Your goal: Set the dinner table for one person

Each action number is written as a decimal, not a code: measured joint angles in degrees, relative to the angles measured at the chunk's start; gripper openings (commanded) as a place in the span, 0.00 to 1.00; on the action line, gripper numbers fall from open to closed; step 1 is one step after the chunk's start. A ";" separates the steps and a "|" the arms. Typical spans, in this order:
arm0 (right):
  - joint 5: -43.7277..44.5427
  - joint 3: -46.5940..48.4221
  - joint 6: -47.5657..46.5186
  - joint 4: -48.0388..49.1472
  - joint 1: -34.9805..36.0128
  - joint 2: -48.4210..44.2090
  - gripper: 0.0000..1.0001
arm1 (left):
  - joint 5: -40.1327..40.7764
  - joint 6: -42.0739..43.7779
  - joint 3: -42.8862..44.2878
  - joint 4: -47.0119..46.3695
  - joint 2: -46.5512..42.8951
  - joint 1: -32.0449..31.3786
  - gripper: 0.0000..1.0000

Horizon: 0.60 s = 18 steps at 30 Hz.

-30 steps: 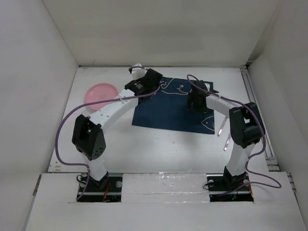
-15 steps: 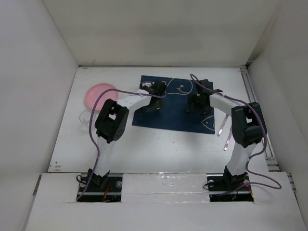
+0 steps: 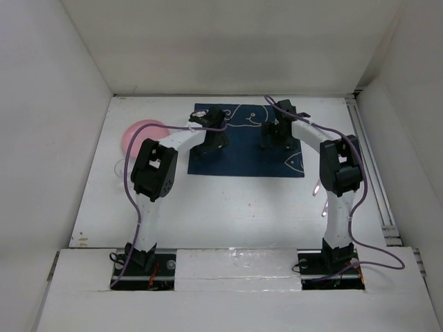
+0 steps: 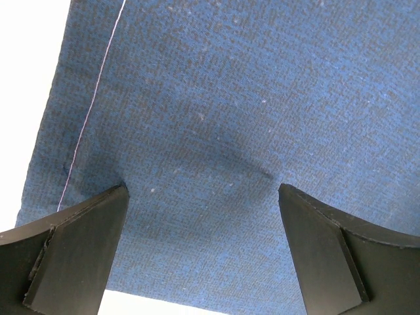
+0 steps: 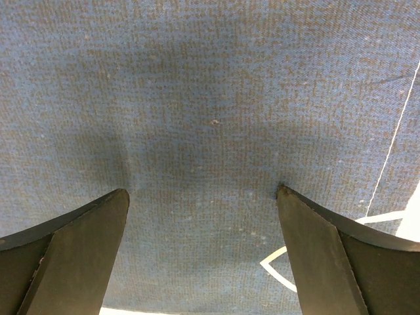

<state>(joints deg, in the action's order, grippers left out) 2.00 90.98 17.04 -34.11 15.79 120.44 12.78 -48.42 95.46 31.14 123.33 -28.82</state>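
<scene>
My left hand (image 4: pixel 203 190) and right hand (image 5: pixel 202 190) are both spread wide and grip nothing, fingertips low over the navy placemat (image 3: pixel 242 149). The mat lies flat at the far middle of the bench (image 3: pixel 228 207), so I judge that step about done. The pink plate (image 3: pixel 140 133) sits off the mat to its left and pale utensils (image 3: pixel 317 187) lie to its right. Both are yet to be placed.

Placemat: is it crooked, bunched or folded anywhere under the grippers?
Nothing stands out. The placemat lies flat, its edges roughly parallel to those of the dinner table. In both wrist views the cloth is smooth between the open fingers of the left gripper and right gripper; the darker patches look like shadow, not folds.
</scene>
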 measured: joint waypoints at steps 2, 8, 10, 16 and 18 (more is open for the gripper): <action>0.66 2.47 -0.57 -0.87 0.15 1.62 1.00 | -0.35 0.24 1.11 0.02 0.74 0.63 0.97; 1.42 8.52 -1.44 -4.22 0.39 5.20 1.00 | -1.49 0.59 2.69 -0.46 1.70 1.99 0.97; 1.53 8.66 -1.68 -4.57 0.39 5.22 1.00 | -1.66 0.76 3.04 -0.42 1.90 2.08 0.97; 1.55 10.34 -2.21 -6.19 0.35 6.05 1.00 | -1.92 1.33 3.30 -0.72 2.14 2.21 0.97; 1.55 11.23 -2.32 -6.69 0.35 6.60 1.00 | -2.01 1.42 3.28 -0.90 2.14 2.27 0.97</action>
<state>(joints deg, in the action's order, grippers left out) 3.55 102.21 14.72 -40.80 16.14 127.04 10.76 -47.00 98.74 30.24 125.47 -26.55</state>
